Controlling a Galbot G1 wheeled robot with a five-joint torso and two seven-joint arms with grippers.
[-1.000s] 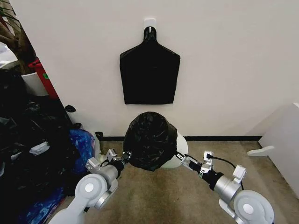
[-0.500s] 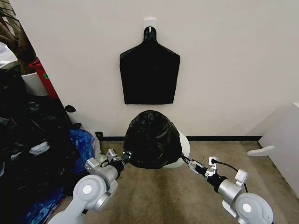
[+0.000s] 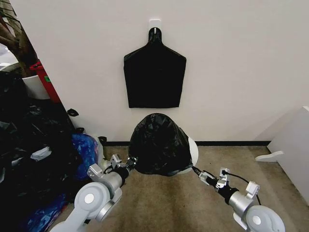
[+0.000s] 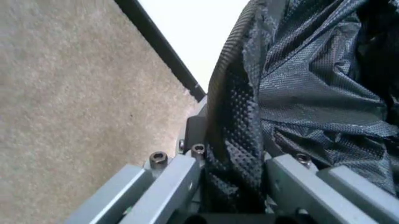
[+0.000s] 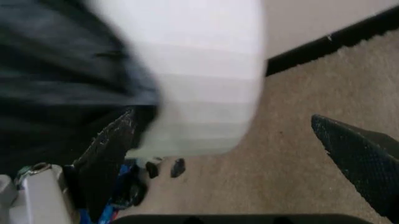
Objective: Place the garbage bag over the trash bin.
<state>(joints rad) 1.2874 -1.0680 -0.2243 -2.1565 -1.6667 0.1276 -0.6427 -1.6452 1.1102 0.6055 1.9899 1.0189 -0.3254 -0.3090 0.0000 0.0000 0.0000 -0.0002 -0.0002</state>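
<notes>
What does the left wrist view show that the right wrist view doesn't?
Left wrist alone: the left tool shut on a fold of the bag, its embossed plastic pinched between the fingers. Right wrist alone: the bin, its white wall bare below the bag's edge, and the right tool open with nothing between its fingers. Both: the bag, the carpet and the dark baseboard.

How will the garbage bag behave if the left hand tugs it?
Probably floppy: the garbage bag drapes in wrinkles over the trash bin and bunches inside the left hand. Its thin, glossy film looks light and possibly slippery. A sideways tug might tip the bin, since the bag covers its top.
</notes>
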